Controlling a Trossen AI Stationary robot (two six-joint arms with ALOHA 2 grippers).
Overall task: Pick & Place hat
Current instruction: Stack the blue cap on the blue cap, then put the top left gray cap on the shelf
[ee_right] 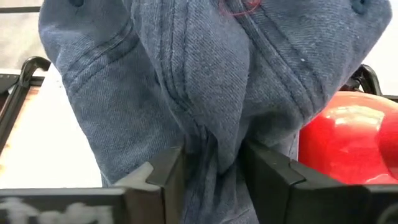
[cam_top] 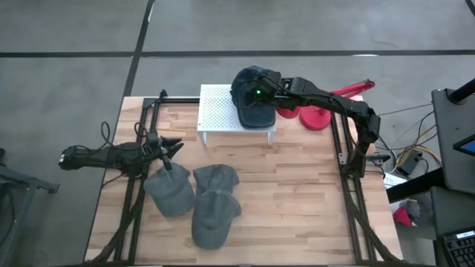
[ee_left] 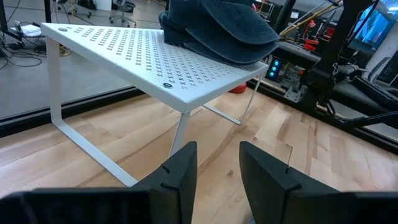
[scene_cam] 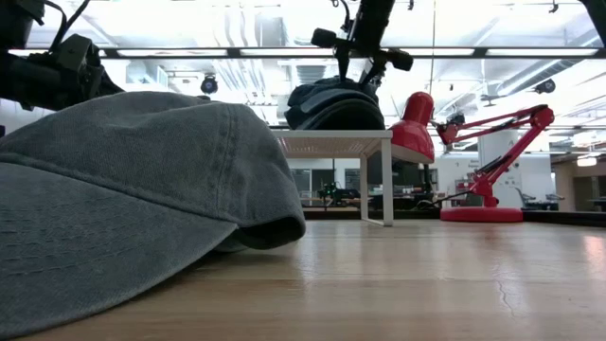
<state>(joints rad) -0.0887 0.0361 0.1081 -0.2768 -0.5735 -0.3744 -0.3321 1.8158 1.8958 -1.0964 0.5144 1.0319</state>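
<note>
— From above, where's the hat?

— The dark blue hat point(cam_top: 254, 96) sits on the white perforated shelf point(cam_top: 219, 111) at the desk's point(cam_top: 297, 193) far side, long axis front-to-back, brim toward me. My right pincer point(cam_top: 273, 89) is on its crown.

— Low view?

— It rests on the shelf top, with a grey cap point(scene_cam: 123, 189) filling the foreground.

— Wrists?

— My right pincer point(ee_right: 211, 171) pinches a fold of denim; my left pincer point(ee_left: 217, 174) stands parted — holding nothing.
</note>
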